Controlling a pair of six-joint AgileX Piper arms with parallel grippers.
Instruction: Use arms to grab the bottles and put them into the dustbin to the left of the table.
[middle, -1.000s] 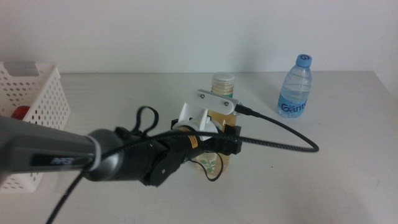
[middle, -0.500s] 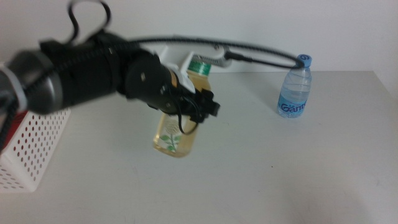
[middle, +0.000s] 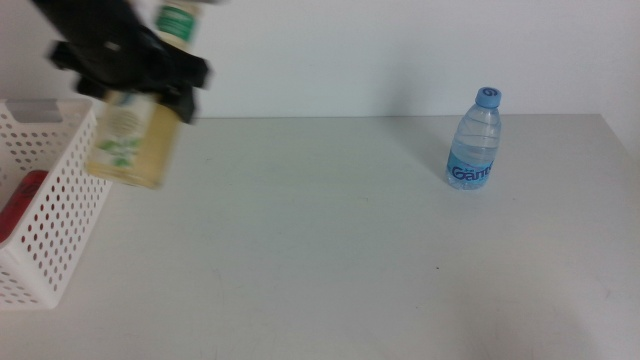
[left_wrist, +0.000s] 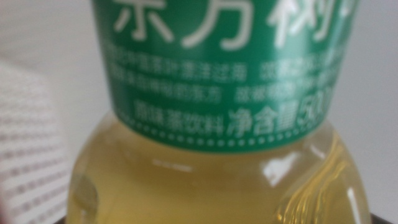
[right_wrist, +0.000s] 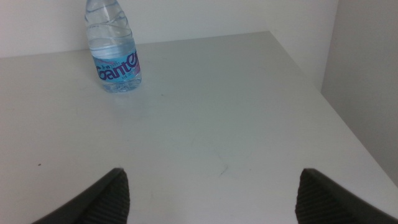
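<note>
Tea label: the tea bottle (left_wrist: 211, 124) wore a green band with white Chinese characters; one line near the band's lower edge ended in what read as "50", the rest too blurred to read. A pale leaf motif showed on its body in the middle view.
Water label: the water bottle (middle: 475, 140) carried a blue label with dark blue-purple script, roughly "Ganten"; the right wrist view cut off its blue cap (middle: 488, 96).
Left gripper: the left gripper (middle: 135, 70) was clamped on the tea bottle (middle: 135, 135), grasping it at the upper part, with yellow tea hanging below the jaws.
Tea position: lifted clear of the table (middle: 330, 250), tilted slightly, just at the near right edge of the bin (middle: 55, 215), over its rim or just beside it; which one could not be told.
Bin: white perforated walls; a red can (middle: 22, 205) lay inside, mostly hidden by the wall.
Right gripper: the right gripper (right_wrist: 211, 190) was spread wide, low over the table, only its two dark jaw tips showing; outside the middle view.
Water position: upright on the table's far right part, well apart from the right gripper and from the left one.
Hard to see: the left arm (middle: 90, 30) was motion-blurred and cut by the frame's top edge; the left wrist view was filled by the bottle.
</note>
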